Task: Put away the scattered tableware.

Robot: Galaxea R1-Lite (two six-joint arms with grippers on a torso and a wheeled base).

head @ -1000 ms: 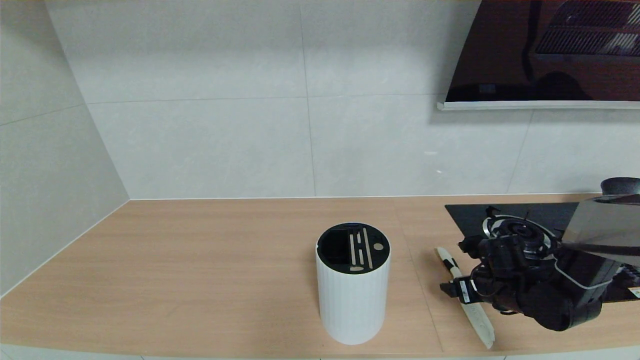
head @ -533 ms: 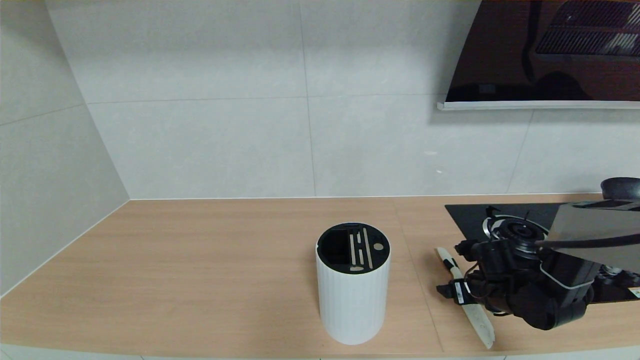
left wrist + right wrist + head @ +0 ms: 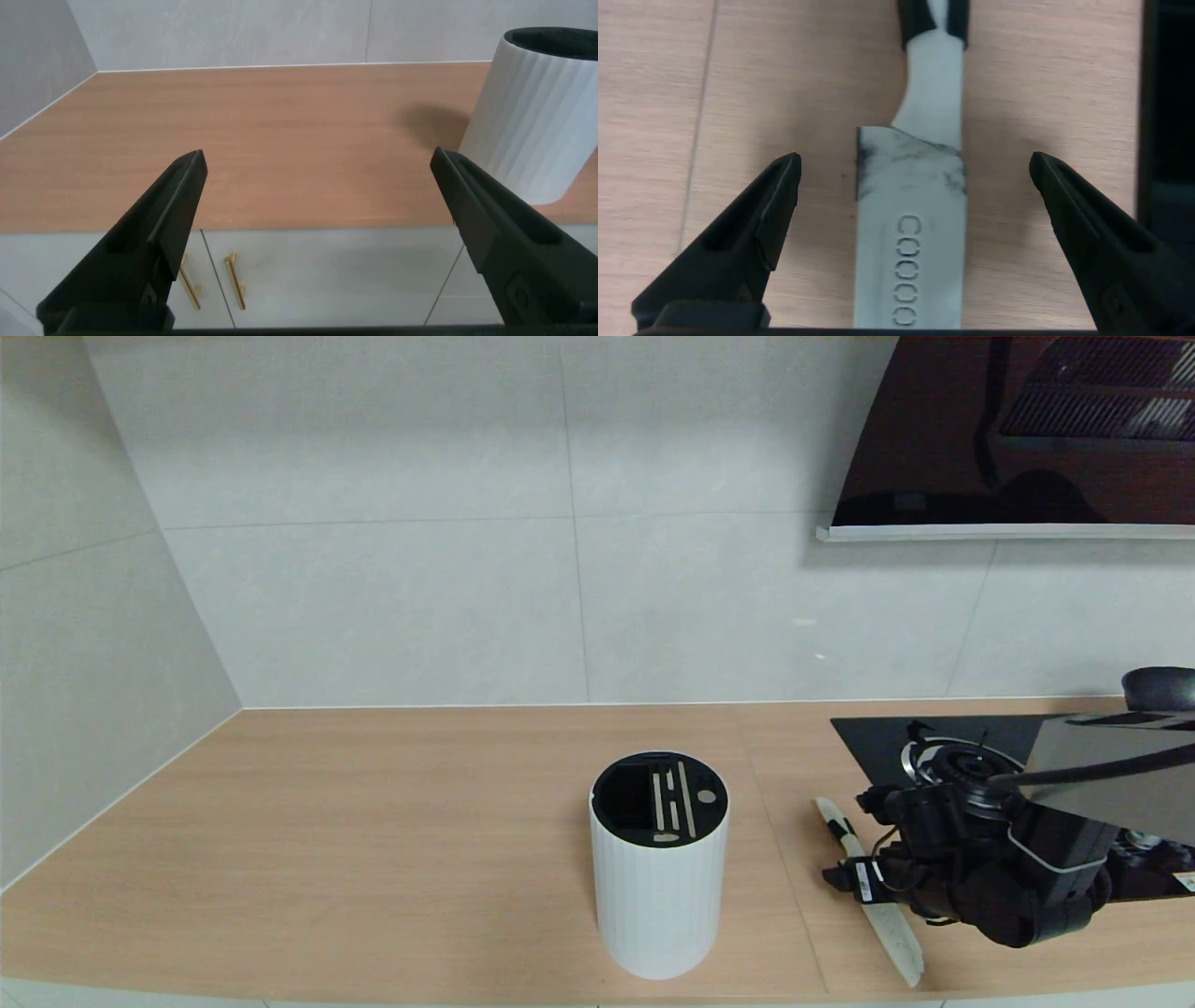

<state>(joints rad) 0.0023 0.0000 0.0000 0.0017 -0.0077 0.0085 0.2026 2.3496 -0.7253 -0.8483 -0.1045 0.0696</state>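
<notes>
Having eased my right gripper [image 3: 912,173] lower over the white knife [image 3: 892,933], which lies flat on the counter [image 3: 373,821] between the slotted holder [image 3: 659,877] and the stove [image 3: 962,761], I have its jaws spread wide astride the blade, ready to close.

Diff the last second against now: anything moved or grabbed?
The right arm dropped a little behind its wrist. The right gripper edged toward the white holder and back, ending about where it began, open astride the knife. Nothing was gripped or released. The knife and holder stayed put on the counter.
</notes>
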